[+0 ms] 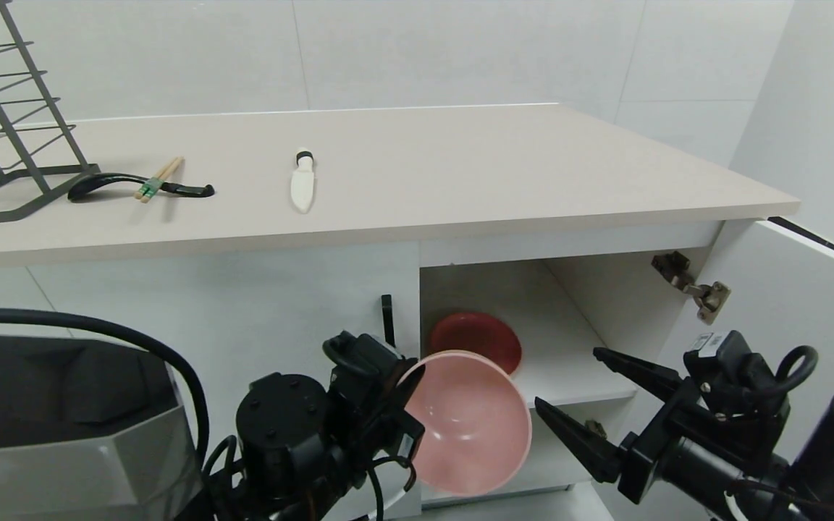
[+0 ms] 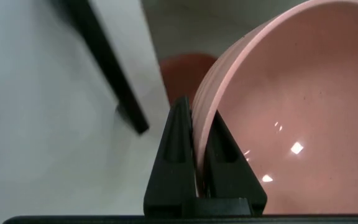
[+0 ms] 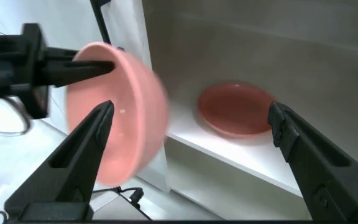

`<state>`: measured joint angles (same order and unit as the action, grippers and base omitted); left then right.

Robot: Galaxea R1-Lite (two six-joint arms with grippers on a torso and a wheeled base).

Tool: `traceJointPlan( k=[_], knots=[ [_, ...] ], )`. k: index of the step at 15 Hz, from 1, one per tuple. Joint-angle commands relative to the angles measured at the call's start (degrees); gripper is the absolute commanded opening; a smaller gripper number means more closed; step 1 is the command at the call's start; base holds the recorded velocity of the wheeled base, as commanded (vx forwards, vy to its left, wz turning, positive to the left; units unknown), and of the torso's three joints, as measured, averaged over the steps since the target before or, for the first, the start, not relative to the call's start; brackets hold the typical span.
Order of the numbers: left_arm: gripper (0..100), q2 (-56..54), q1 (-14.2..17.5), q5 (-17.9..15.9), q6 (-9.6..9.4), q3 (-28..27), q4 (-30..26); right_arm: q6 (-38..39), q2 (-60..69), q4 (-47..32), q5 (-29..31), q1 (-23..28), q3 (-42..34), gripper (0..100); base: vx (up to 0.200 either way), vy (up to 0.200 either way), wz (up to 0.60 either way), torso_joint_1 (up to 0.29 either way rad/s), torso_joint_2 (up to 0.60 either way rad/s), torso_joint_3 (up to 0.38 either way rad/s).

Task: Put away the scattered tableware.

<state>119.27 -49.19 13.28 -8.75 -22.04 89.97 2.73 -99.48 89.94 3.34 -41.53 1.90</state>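
A pink bowl [image 1: 471, 420] [image 2: 291, 124] [image 3: 126, 118] hangs tilted on its side just outside the open cabinet, with my left gripper [image 1: 410, 373] [image 2: 197, 112] shut on its rim. Behind it a red plate [image 1: 476, 339] [image 2: 188, 71] [image 3: 236, 109] lies on the cabinet shelf [image 1: 576, 362]. To the right of the bowl, my right gripper [image 1: 569, 378] [image 3: 190, 107] stands open and holds nothing. On the counter lie a black spoon [image 1: 98, 184], a pair of chopsticks [image 1: 158, 179] resting across it, and a white knife [image 1: 302, 184].
A dark wire rack [image 1: 4, 123] stands at the counter's far left. The cabinet door [image 1: 786, 289] is swung open on the right, next to my right arm. A black handle [image 1: 386, 318] sits on the shut door left of the opening.
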Motion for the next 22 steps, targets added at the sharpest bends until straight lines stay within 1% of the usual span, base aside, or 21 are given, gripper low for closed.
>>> traceJointPlan(
  k=[1,2,3,4,7,8,9,10,12,14,15,16,20,22],
  knots=[
    [0,3.25,-0.38,1.05,-1.44,-4.50,0.03,-0.01,-0.02,0.06,0.00,0.05,-0.32,100,0.000,0.000,0.00,0.000,0.00,0.000],
    [0,4.74,-0.47,2.98,-2.32,-7.84,0.03,0.17,-1.69,0.06,0.00,0.22,-0.58,100,0.000,0.000,0.00,0.000,0.00,0.000],
    [0,5.44,-0.47,3.60,-2.67,-9.42,0.03,0.17,-3.53,0.06,0.00,0.66,-0.50,100,0.000,0.000,0.00,0.000,0.00,0.000],
    [0,6.15,-0.56,3.86,-3.11,-11.36,0.03,0.17,-5.99,0.06,0.35,2.95,-0.23,100,0.000,0.000,0.00,0.000,0.00,0.000],
    [0,6.24,-1.88,3.95,-3.20,-12.68,0.03,0.43,-8.98,0.06,0.61,8.75,1.35,100,0.000,0.000,0.00,0.000,0.00,0.000],
    [0,6.59,-2.14,3.86,-3.20,-13.38,0.03,0.43,-9.33,0.06,0.53,9.63,1.61,100,0.000,0.000,0.00,0.000,0.00,0.000],
    [0,7.38,-2.14,3.95,-3.82,-14.70,0.03,0.52,-9.68,0.06,0.61,10.60,2.14,100,0.000,0.000,0.00,0.000,0.00,0.000],
    [0,8.17,-2.14,3.95,-4.96,-16.54,0.03,0.61,-10.56,0.06,0.61,11.56,2.23,100,0.000,0.000,0.00,0.000,0.00,0.000],
    [0,9.49,-2.49,4.04,-6.19,-19.88,0.03,0.70,-12.23,0.06,0.61,14.11,3.28,100,0.000,0.000,0.00,0.000,0.00,0.000],
    [0,10.45,-2.93,4.39,-6.63,-22.17,0.03,0.78,-12.23,0.06,0.61,14.55,3.90,100,0.000,0.000,0.00,0.000,0.00,0.000],
    [0,11.51,-3.11,4.39,-7.07,-24.37,0.03,0.78,-12.15,0.06,0.61,14.29,4.25,100,0.000,0.000,0.00,0.000,0.00,0.000],
    [0,12.39,-3.19,4.39,-7.95,-25.95,0.03,0.87,-12.06,0.06,0.61,14.38,4.78,100,0.000,0.000,0.00,0.000,0.00,0.000],
    [0,14.23,-3.90,4.30,-8.21,-30.61,0.03,0.96,-11.79,0.06,0.70,14.90,5.39,100,0.000,0.000,0.00,0.000,0.00,0.000],
    [0,14.50,-3.90,4.30,-8.21,-31.13,0.03,0.96,-11.53,0.06,0.61,16.57,5.74,100,0.000,0.000,0.00,0.000,0.00,0.000]
  ],
)
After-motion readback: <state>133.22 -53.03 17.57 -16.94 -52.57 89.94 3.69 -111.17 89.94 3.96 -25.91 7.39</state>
